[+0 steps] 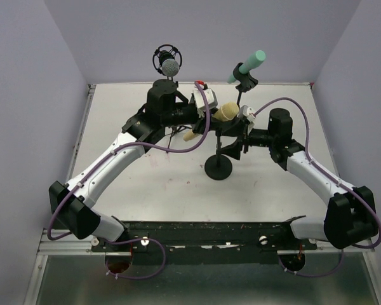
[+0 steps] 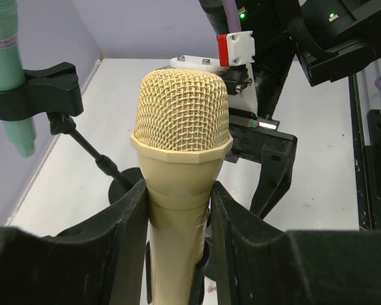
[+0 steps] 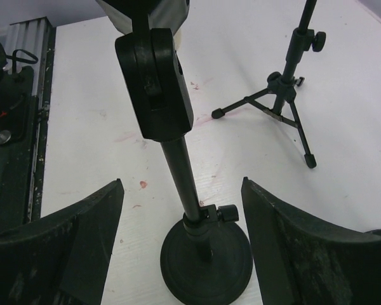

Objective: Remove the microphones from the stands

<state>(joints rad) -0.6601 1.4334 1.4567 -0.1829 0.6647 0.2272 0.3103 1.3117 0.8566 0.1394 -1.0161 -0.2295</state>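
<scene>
Table (image 1: 152,184) is white w/ a few reddish marks, and crowded. At the back a grey mesh mic (image 1: 169,63) sits in a ring mount. To its right a teal mic (image 1: 249,65) sits tilted in a black clip (image 2: 35,94). In the left wrist view that clip's thin rod slants down just left of the task mic. A tripod stand (image 3: 280,95) shows in the right wrist view, well apart from the round base.

The right arm's wrist (image 2: 235,47), w/ a red-and-white block, hangs close behind the mic head, so that side is tight. The purple cables loop over both arms near the middle.

The microphone (image 2: 181,114) is beige, w/ a rounded mesh head, a ridged collar below it and a smooth body. It's at the top of the stand (image 1: 219,166), mid-table between the two arms, leaning towards the right arm. Can't tell whether it's seated in the holder (image 3: 153,82) or already clear of it.

Left gripper (image 2: 178,190) is clamped on the mic body just under the collar, both fingers (image 2: 130,222) pressed against it. Right gripper (image 3: 182,183) is spread wide, fingers either side of the stand's pole above the base, touching neither.
</scene>
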